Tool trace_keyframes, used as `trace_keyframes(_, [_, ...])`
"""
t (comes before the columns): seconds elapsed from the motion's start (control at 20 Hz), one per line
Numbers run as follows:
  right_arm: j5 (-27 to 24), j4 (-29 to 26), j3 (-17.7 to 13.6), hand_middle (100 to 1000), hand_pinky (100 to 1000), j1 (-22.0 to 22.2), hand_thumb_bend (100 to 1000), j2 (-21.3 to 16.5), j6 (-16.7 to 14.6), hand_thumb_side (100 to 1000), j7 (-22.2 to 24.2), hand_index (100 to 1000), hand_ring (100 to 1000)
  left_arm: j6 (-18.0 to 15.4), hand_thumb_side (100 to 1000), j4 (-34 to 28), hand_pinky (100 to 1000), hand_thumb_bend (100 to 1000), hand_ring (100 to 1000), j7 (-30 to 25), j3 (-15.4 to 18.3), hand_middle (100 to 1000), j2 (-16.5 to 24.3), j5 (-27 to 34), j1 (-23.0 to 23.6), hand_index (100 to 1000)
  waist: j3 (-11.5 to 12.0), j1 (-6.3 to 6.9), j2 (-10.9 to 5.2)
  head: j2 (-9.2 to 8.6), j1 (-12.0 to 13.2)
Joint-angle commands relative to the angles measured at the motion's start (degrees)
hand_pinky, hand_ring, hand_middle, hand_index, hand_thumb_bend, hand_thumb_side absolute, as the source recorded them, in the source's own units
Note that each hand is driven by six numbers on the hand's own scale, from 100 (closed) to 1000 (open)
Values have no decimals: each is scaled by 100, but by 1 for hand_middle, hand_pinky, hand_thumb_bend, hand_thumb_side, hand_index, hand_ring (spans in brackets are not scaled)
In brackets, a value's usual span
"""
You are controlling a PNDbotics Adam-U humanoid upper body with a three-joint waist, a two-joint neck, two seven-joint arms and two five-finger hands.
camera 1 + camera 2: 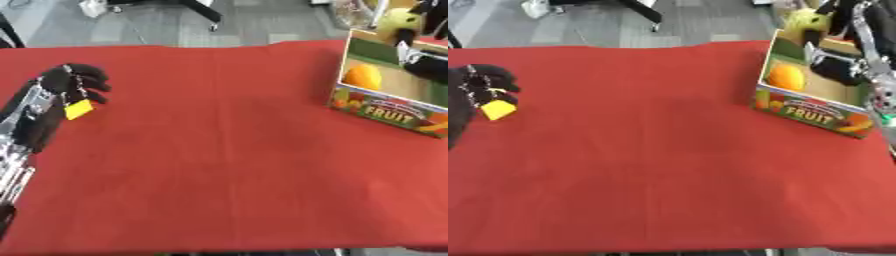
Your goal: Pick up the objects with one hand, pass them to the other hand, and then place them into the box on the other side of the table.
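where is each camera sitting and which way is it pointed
Left eye view: in the robot's head, looking down on the red cloth-covered table; the left robot hand is curled over a small yellow tag, with its silver forearm showing.
Right eye view: the same head, slightly to the right, facing the same way; the right robot hand holds a yellow-green round fruit over the cardboard fruit box.
Both share the table, the box, the orange round fruit in it, and both hands.
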Motion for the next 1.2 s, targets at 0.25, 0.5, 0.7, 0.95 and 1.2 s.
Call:
trace_keyframes(0.25, [-637, 1062, -79, 450, 464, -582, 100, -364, 618, 100, -290, 334, 524, -80, 845, -162, 635, 644, 673, 118, 199, 652, -42, 56, 57, 731, 124, -42, 28, -37, -221])
trace_keyframes(0.5, [-484, 1807, 28, 538, 540, -868, 100, -344, 307, 213, -50, 521, 597, -104, 843, -166, 635, 643, 673, 132, 212, 652, -115, 65, 81, 731, 225, -53, 40, -70, -320])
trace_keyframes(0.7, [-176, 2344, 17, 586, 573, -985, 163, -282, 0, 317, 264, 621, 639, -117, 841, -170, 636, 643, 673, 131, 220, 653, -147, 66, 97, 731, 292, -47, 47, -76, -369])
trace_keyframes(0.95, [226, 3029, -54, 618, 599, -1075, 407, -215, -319, 527, 591, 736, 670, -134, 840, -156, 637, 643, 675, 140, 248, 654, -181, 71, 131, 732, 321, -39, 46, -72, -390])
trace_keyframes(1.2, [435, 3751, -102, 649, 616, -1149, 605, -175, -668, 682, 729, 835, 699, -144, 840, -120, 639, 640, 677, 130, 292, 657, -212, 43, 169, 733, 297, -45, 36, -56, -378])
